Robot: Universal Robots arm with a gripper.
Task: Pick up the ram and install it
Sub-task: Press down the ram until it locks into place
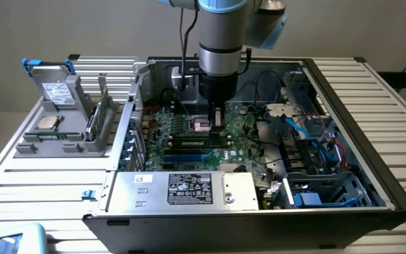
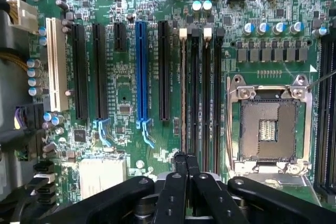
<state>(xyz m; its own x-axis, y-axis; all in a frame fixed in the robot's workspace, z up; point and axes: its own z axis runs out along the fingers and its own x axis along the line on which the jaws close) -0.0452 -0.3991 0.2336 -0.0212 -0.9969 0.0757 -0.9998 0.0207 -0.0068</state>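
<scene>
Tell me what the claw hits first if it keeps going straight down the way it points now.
Most likely the black memory slots on the motherboard, beside the empty processor socket. The claw points at them; the remaining gap is unclear.

Flat printed motherboard (image 2: pixel 126 103): green, speckled with small silver and black parts.
Long narrow expansion slot (image 2: pixel 140 69): bright blue, set among black slots.
Tall plastic slot (image 2: pixel 56 64): cream white.
Square metal-framed processor socket (image 2: pixel 268 129): silver frame, dark grey centre.
Jointed plastic gripper (image 2: pixel 186 163): glossy black.
Boxy metal power supply (image 1: pixel 182 189): pale grey, with a black label printed in white.
Ribbed plastic holder stand (image 1: pixel 65 132): grey.
Thin upright ram stick (image 1: pixel 99 119): green.
Slatted metal table (image 1: pixel 379 95): white with dark gaps.
</scene>
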